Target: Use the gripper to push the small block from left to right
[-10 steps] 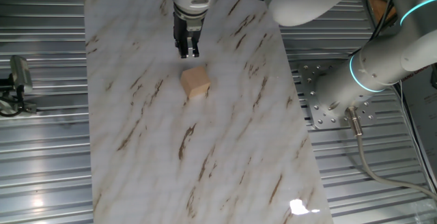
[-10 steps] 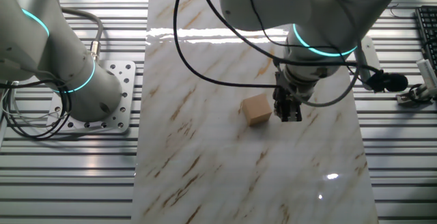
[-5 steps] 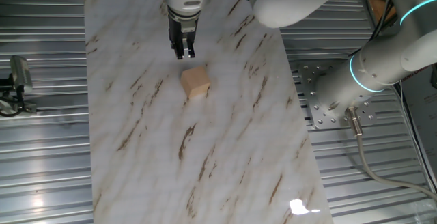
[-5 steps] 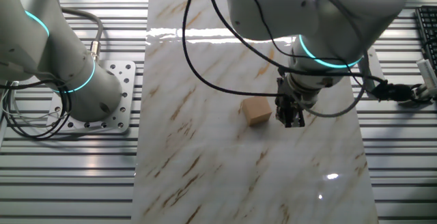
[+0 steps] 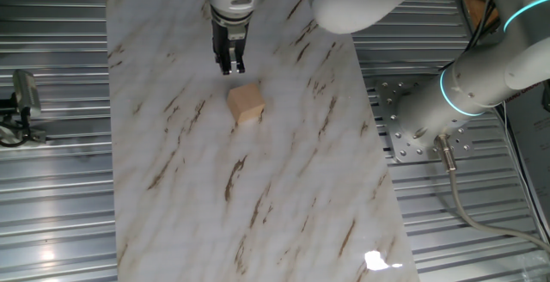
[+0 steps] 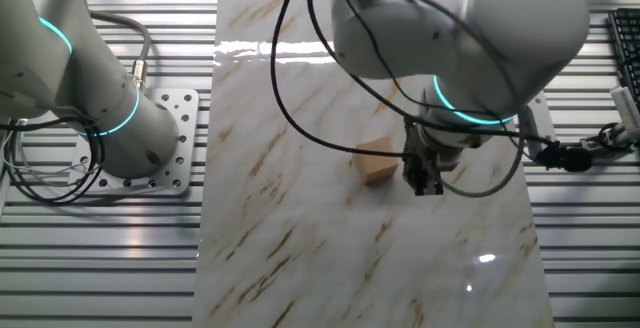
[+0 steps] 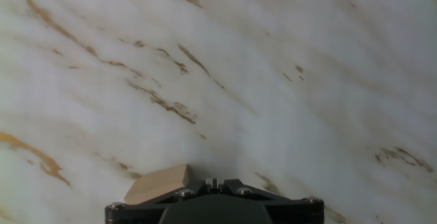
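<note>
- A long marbled slab (image 5: 284,196) serves as the counter, white with brown streaks, running from the far edge to the near edge.
- Ribbed metal decking (image 5: 56,205) lies along both long edges of the counter.
- A perforated mounting plate (image 5: 404,123) sits just off one long edge.
- Black cables (image 6: 45,173) loop on the decking beside the plate.
- A keyboard corner (image 6: 625,38) shows at the frame's edge.
</note>
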